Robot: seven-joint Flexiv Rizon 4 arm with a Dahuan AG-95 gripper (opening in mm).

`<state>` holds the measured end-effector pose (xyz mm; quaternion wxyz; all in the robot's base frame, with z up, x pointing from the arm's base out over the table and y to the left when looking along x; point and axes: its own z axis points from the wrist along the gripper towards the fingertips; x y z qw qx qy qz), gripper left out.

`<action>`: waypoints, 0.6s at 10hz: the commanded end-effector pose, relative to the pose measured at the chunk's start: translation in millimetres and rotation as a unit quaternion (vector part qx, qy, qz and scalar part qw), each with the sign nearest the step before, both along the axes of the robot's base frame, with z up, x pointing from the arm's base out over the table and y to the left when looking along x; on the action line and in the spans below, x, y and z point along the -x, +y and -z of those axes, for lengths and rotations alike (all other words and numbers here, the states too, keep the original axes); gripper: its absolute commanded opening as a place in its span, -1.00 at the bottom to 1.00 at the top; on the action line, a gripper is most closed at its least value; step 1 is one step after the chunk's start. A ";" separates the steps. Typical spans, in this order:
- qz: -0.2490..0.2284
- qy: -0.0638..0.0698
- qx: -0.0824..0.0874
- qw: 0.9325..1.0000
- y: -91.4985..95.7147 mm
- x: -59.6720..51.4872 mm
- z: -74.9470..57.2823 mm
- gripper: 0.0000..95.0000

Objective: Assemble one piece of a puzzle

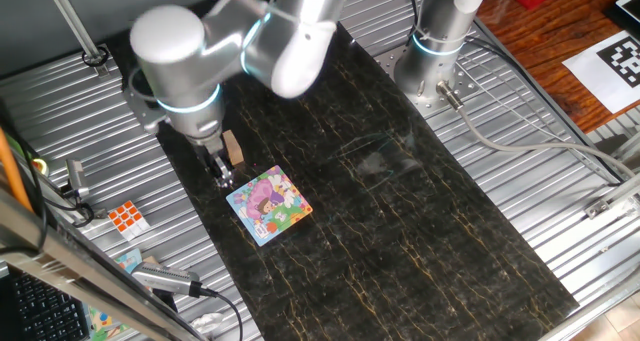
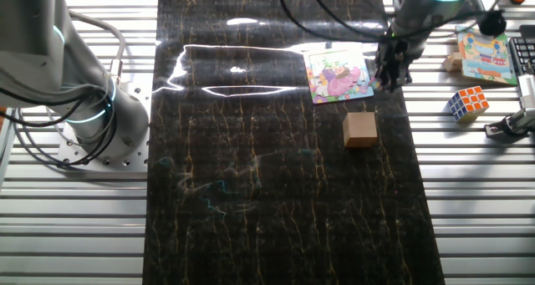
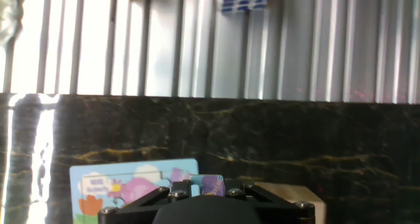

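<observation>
The puzzle (image 1: 268,203) is a small square pink-purple picture with a light blue edge, flat on the dark mat. It also shows in the other fixed view (image 2: 338,72) and at the lower left of the hand view (image 3: 125,184). My gripper (image 1: 226,177) hangs low at the puzzle's edge, between it and the tan block; it also shows in the other fixed view (image 2: 389,74). In the hand view a tiny purple-and-blue piece (image 3: 209,183) sits between the jaws, which are shut on it.
A tan wooden block (image 1: 234,149) stands just beside the gripper, also seen in the other fixed view (image 2: 360,128). An orange-and-white cube (image 2: 466,102) and a second picture board (image 2: 483,55) lie on the metal slats beyond the mat. A second arm's base (image 2: 92,126) stands at the mat's other side.
</observation>
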<state>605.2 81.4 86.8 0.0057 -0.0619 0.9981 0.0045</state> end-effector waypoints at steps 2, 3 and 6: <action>-0.002 -0.002 0.001 1.000 2.8 -0.4 10.0 -0.60; -0.003 -0.002 0.000 1.000 3.3 -0.3 15.1 -0.60; 0.000 -0.003 0.000 1.000 10.1 2.6 30.6 -0.60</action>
